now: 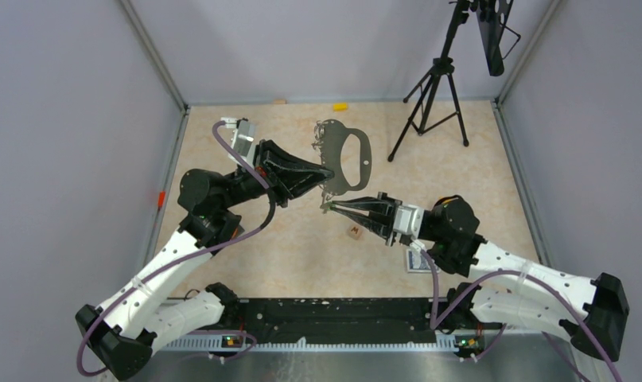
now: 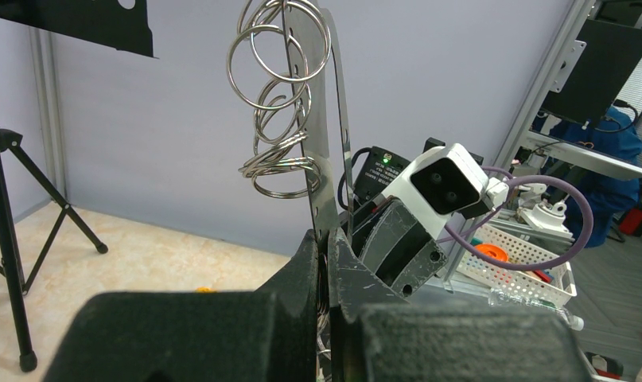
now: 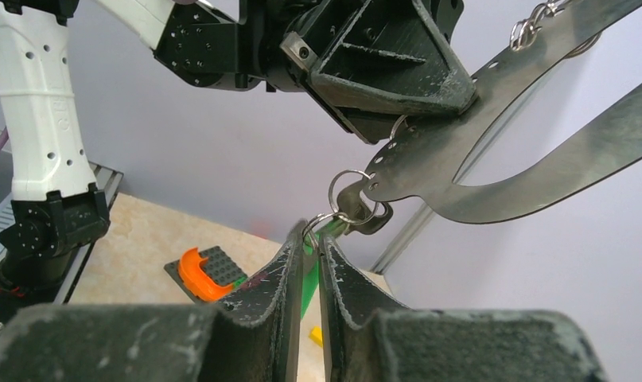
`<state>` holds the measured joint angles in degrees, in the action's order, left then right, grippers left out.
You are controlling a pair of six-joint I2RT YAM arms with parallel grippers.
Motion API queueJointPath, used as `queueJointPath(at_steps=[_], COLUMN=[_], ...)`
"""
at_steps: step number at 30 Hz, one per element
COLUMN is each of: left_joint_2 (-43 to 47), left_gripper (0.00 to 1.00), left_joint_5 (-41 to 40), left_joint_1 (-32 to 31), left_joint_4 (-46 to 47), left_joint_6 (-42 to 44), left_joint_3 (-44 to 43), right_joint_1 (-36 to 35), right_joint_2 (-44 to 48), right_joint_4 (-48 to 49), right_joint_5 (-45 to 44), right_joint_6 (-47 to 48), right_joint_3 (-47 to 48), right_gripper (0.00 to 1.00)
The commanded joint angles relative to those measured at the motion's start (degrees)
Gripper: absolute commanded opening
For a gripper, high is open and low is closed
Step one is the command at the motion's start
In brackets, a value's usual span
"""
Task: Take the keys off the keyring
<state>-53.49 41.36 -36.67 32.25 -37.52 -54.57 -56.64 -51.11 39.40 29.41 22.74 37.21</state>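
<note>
The right claw [image 3: 311, 239] pinches the green key [image 3: 310, 280] between nearly closed jaws, apparently to pull it off its small ring [image 3: 349, 189]. Just above hangs the keyring [image 3: 429, 159]. The left claw [image 2: 327, 243] clamps the keyring's edge, holding it upright off the table as an anchor.

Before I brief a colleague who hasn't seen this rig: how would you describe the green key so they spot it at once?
Find the big flat grey keyring held aloft by the left gripper. Small wire rings hang from its near end, where the right gripper pinches the green key. It alone is bright green; the piece beside it is dull grey.
</note>
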Motion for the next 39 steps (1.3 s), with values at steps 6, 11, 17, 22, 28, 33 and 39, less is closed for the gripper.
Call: queueJointPath(at_steps=[6, 11, 17, 22, 28, 33, 39], left_joint_2=[1.13, 0.83, 0.85, 0.76, 0.85, 0.93, 1.02], left_gripper=[0.0, 0.0, 0.0, 0.0, 0.0, 0.0, 0.0], left_joint_5=[-0.2, -0.08, -0.16, -0.15, -0.21, -0.32, -0.55], left_joint_1=[0.1, 0.1, 0.06, 0.1, 0.04, 0.1, 0.09], left_joint_4=[2.56, 2.47, 2.42, 2.34, 2.12, 2.03, 2.03], left_joint_6=[0.48, 0.58, 0.71, 0.81, 1.0, 1.02, 1.07], left_joint_3=[-2.3, -2.26, -2.05, -2.0, -1.86, -1.69, -1.45], right_joint_1=[-0.67, -0.7, -0.67, -0.67, -0.69, -0.68, -0.68], right_joint_2=[-0.88, -0.93, -0.96, -1.18, -1.44, -1.46, -1.4], right_joint_4=[1.49, 1.53, 1.3, 1.54, 1.98, 2.14, 2.11], right_joint_5=[0.34, 0.6, 1.16, 1.52, 1.62, 1.53, 1.7], right_joint_6=[-1.12, -1.12, -1.08, -1.04, -1.08, -1.12, -1.12], right_joint_3=[2.6, 2.87, 3.13, 3.43, 3.48, 3.42, 3.4], right_gripper=[0.18, 0.21, 0.2, 0.19, 0.19, 0.19, 0.13])
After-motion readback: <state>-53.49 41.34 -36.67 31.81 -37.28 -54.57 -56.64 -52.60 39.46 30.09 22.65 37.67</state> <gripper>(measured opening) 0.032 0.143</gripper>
